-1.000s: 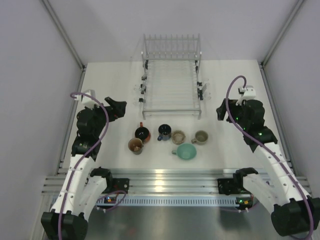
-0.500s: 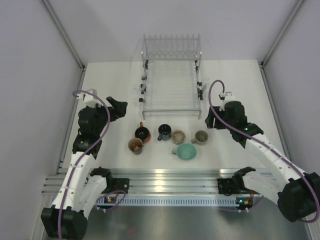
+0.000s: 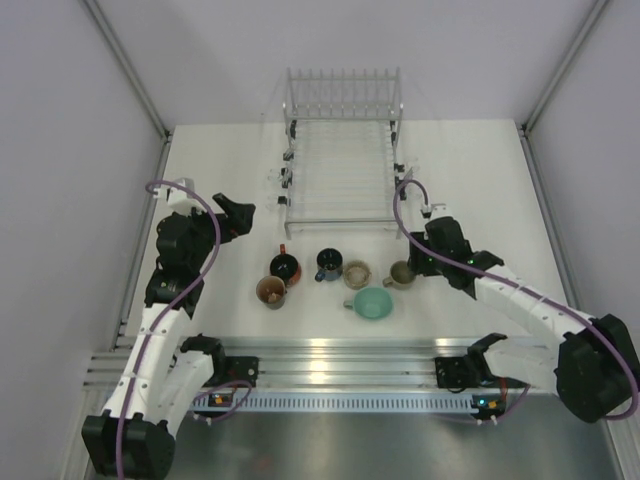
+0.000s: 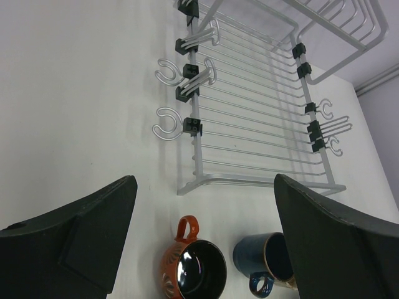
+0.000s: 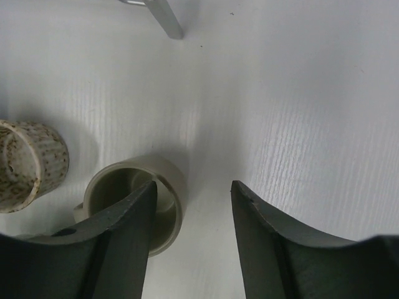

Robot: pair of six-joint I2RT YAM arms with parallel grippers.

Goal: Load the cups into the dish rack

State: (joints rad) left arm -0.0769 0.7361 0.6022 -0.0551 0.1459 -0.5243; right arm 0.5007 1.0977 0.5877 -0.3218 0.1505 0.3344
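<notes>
I find right fingers [image 5: 299, 249] spread, empty, straddling the wall of the 3 o'clock tan mug [image 5: 124, 184], apparently to pinch it; left fingers [image 4: 75, 243] wide, empty.

The glossy orange-brown ceramic mug [image 4: 192, 269] and the dark blue ceramic mug [image 4: 262, 258] are running off the left wrist view's bottom edge, the blue one also slipping behind a dark finger [image 4: 336, 243] of the left gripper [image 4: 204, 180]; the silver wire dish rack [image 4: 249, 124] is being cropped at the top; in the right wrist view a finger [image 5: 93, 249] of the right gripper [image 5: 193, 187] is covering part of the plain beige mug [image 5: 118, 177]; the speckled tan mug [image 5: 31, 162] is being cut by the left edge.
</notes>
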